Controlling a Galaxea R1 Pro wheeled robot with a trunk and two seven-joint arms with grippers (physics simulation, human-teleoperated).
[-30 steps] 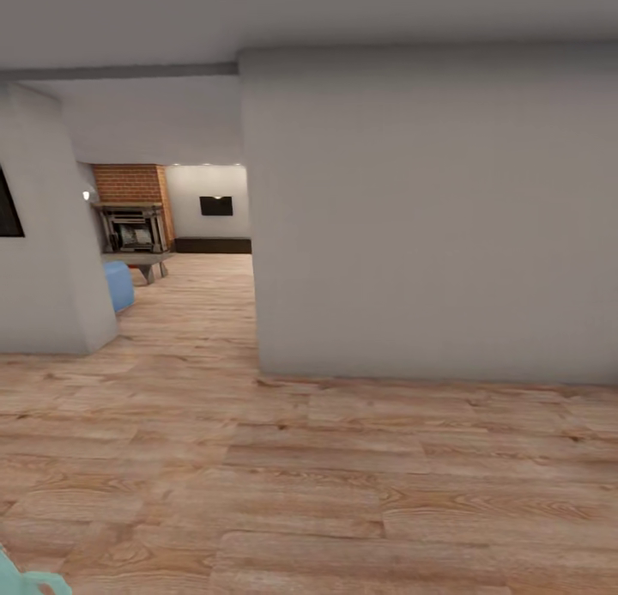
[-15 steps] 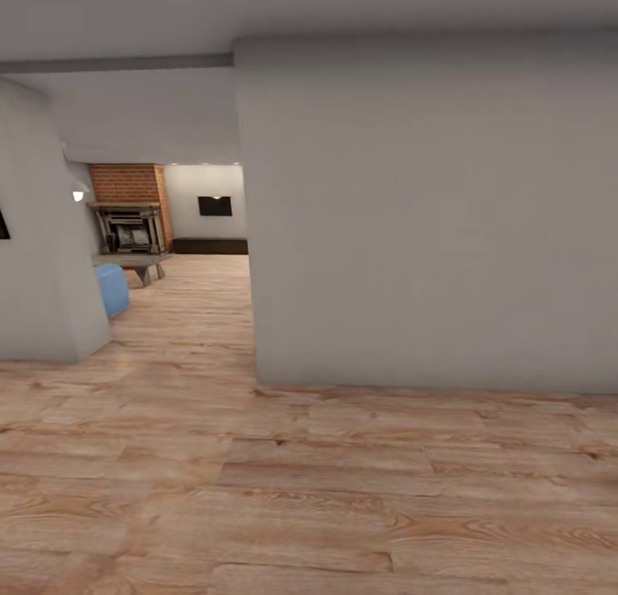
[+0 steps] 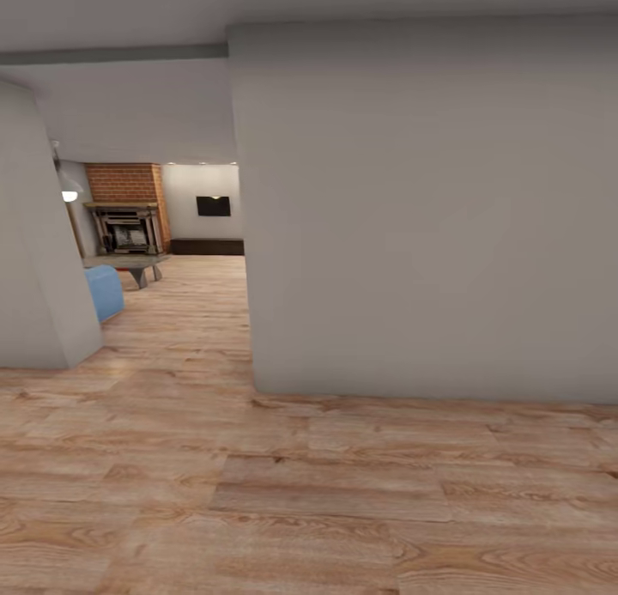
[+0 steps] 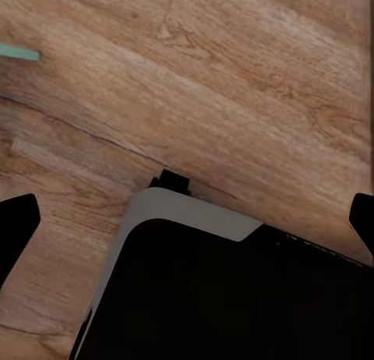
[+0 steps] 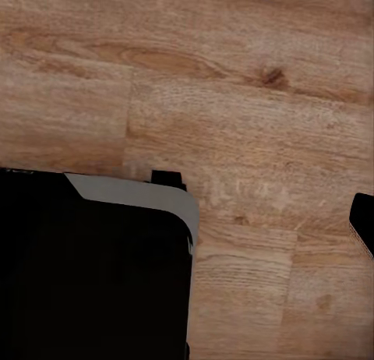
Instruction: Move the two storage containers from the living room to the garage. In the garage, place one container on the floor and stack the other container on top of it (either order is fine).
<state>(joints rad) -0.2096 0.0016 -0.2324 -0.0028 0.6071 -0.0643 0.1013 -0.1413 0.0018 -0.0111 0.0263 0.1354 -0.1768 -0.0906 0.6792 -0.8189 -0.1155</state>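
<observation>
A grey wall (image 3: 429,217) fills the head view from 12 to 3 o'clock, light plank floor (image 3: 257,492) below. At 10 o'clock an opening leads to the living room (image 3: 184,234), with its brick fireplace (image 3: 127,209), black TV (image 3: 213,205) and blue sofa (image 3: 103,291). The storage containers are presumably farther in. The robot is in transit to fetch them; next, steer through the opening. Both wrist views look down on the robot's base (image 4: 234,290), the left gripper (image 4: 187,220) spread wide and empty; the right gripper's state cannot be told.

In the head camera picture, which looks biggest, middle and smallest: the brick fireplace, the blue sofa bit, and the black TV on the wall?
1. Brick fireplace, looks biggest.
2. Blue sofa, only a corner peeks past the wall.
3. Black TV, smallest.
The TV hangs farthest away, so its real size is unsure.
</observation>
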